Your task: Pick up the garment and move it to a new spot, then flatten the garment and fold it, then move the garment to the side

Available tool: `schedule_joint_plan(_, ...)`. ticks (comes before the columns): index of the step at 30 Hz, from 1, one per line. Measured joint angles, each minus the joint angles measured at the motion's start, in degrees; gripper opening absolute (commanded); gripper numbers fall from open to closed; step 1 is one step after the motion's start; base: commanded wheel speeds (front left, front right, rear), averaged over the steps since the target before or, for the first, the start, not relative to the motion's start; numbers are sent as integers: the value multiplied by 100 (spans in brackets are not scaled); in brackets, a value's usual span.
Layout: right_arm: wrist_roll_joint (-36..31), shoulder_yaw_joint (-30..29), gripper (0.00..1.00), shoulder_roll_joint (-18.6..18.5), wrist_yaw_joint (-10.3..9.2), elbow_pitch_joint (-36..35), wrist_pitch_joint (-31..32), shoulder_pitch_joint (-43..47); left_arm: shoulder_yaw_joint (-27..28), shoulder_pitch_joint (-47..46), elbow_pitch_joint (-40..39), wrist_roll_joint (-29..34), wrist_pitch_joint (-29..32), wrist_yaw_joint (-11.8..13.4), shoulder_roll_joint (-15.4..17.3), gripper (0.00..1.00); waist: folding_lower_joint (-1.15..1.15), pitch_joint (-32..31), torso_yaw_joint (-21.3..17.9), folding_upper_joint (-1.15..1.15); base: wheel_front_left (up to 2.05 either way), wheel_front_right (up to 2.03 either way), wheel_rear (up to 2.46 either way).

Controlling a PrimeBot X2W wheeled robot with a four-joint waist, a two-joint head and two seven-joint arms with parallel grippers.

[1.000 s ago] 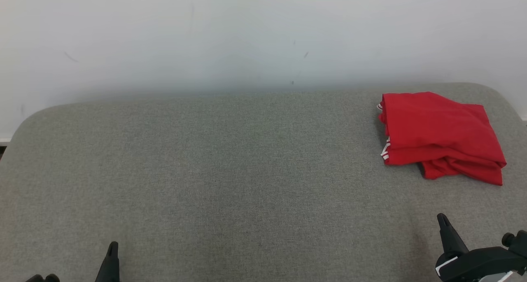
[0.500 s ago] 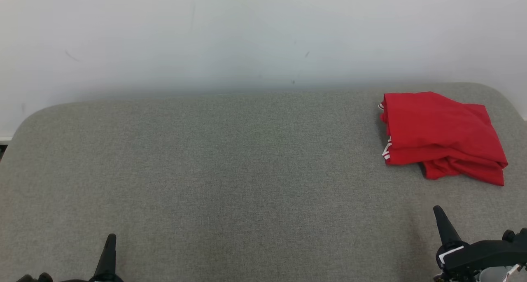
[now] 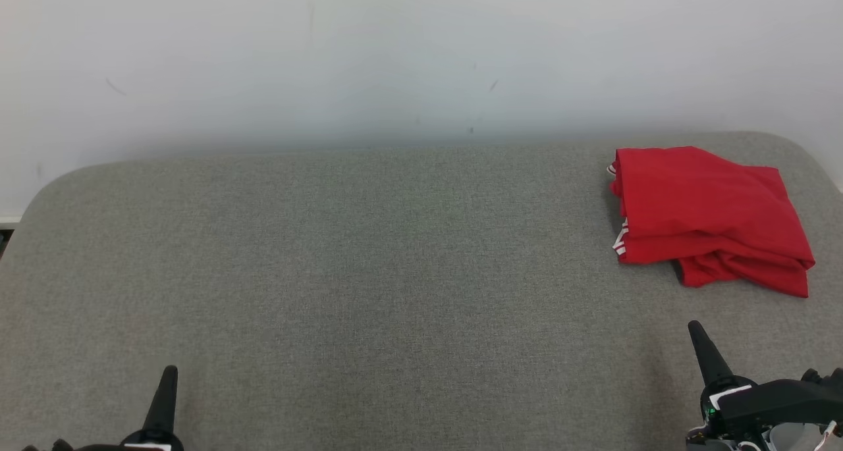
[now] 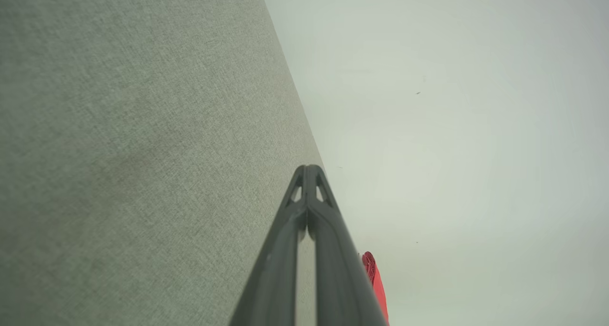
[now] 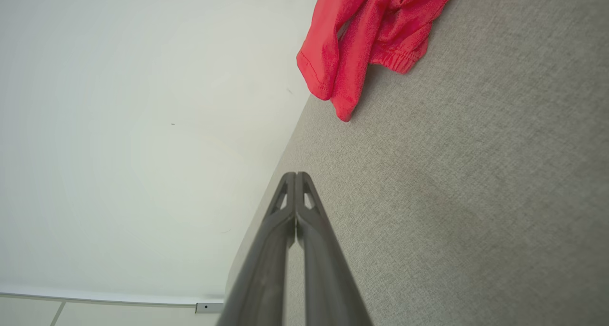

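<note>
The garment (image 3: 711, 217) is a red piece with white trim, lying folded at the far right of the grey padded surface (image 3: 395, 273). Its hems show in the right wrist view (image 5: 376, 35), and a red sliver of it (image 4: 376, 281) peeks past the fingers in the left wrist view. My right gripper (image 3: 695, 329) stands at the lower right, in front of the garment and apart from it, shut and empty (image 5: 295, 176). At the lower left my left gripper (image 3: 170, 372) is far from the garment, fingers pressed together with nothing between them (image 4: 308, 169).
A plain white wall (image 3: 395, 56) rises right behind the grey surface's far edge. The surface has rounded corners at left and right. A pale panelled area shows past the wall's edge at the lower left of the right wrist view.
Both grippers have risen a little further into the head view. The garment has not moved on the surface.
</note>
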Motion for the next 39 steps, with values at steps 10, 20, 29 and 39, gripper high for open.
schedule_joint_plan(10, 649, -158, 0, 157, 149, 86, 151, -120, 152, -174, 127, -812, 107, -152, -33, 0, 0, 10, 12, 0, 0, 0, 0)
schedule_joint_plan(20, 1280, -320, 0, 324, 301, 148, 320, -237, 304, -288, 232, -1591, 231, -299, -104, 0, 0, 20, 25, 0, 0, 0, 0)
schedule_joint_plan(29, 1604, -391, 0, 413, 355, 180, 396, -242, 357, -345, 304, -1970, 282, -393, -130, 0, 0, 24, 31, 0, 0, 0, 0)
schedule_joint_plan(39, 1604, -391, 0, 413, 356, 181, 396, -243, 357, -346, 308, -1970, 282, -393, -131, 0, 0, 24, 31, 0, 0, 0, 0)
